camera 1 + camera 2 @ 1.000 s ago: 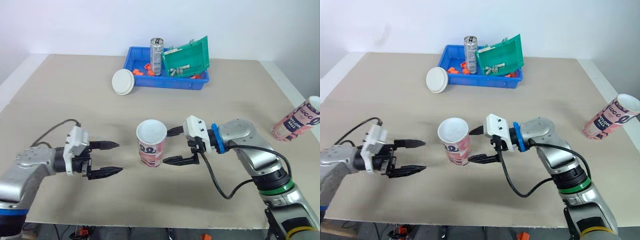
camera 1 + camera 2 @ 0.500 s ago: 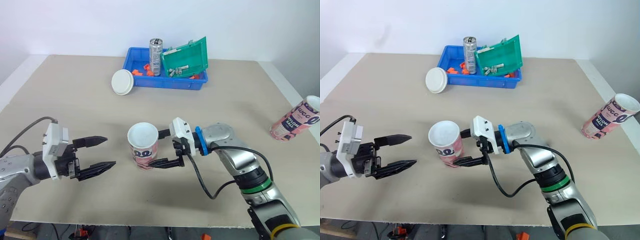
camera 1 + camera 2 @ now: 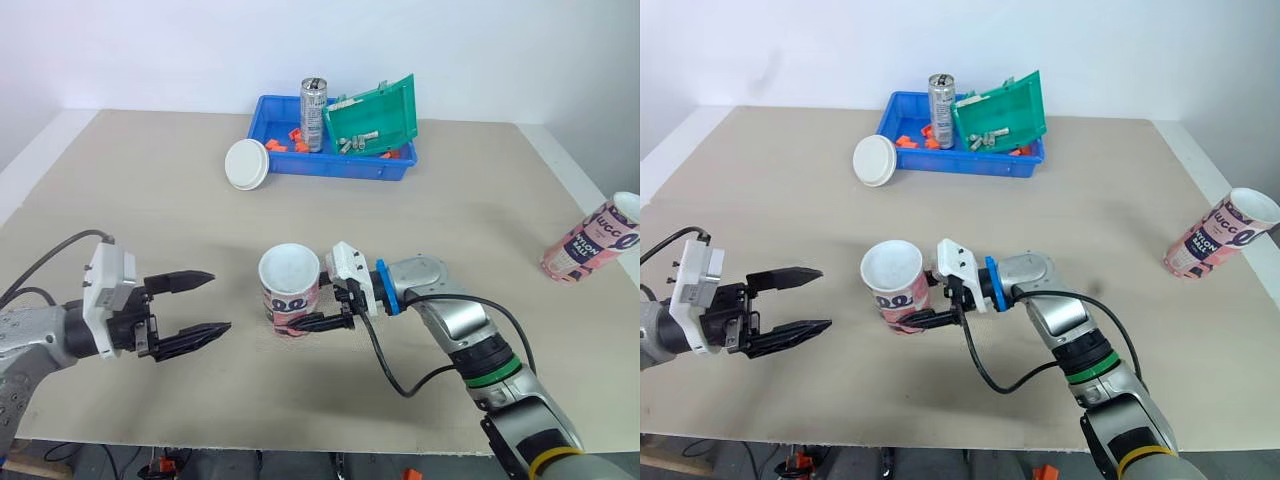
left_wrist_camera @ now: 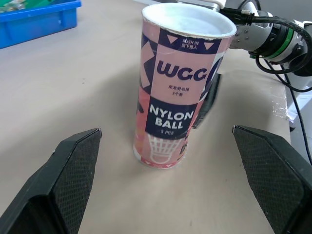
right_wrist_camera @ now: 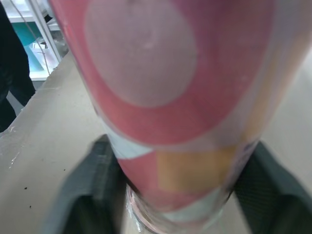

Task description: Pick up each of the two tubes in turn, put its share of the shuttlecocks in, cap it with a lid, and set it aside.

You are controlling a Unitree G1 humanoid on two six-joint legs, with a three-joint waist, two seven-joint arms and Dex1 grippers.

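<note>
Well to the left of the upright tube point(image 3: 290, 296), the left gripper point(image 3: 218, 302) is hovering above the table point(image 3: 150, 210), its two black fingers spreading wide and holding nothing, tips pointing toward the tube. From the left wrist, the tube is sitting squarely in the gap between those fingers but clear of both, its pink, white and navy label reading "NYLON BALL".

Behind the tube and a little to its left, a round white lid point(image 3: 246, 163) is standing on its edge on the table, leaning against the near left corner of a blue bin point(image 3: 340, 170).

The upright tube itself is standing near the middle of the table, base down and open mouth up, showing a white inside, and leaning very slightly.

Reaching in from the tube's right, the right gripper point(image 3: 308, 308) is clamping the tube low on its body. From the right wrist, one finger is pressing each side of the tube, and a dark finger is peeking out from behind it in the left wrist view.

Far behind the tube, the blue bin is holding a silver can point(image 3: 314, 112) standing upright, a green tray point(image 3: 375, 115) tipping on edge and small orange pieces point(image 3: 280, 146).

Well off to the tube's right, at the table's edge, the second tube point(image 3: 597, 240) is resting tilted, its open mouth pointing up and away.
</note>
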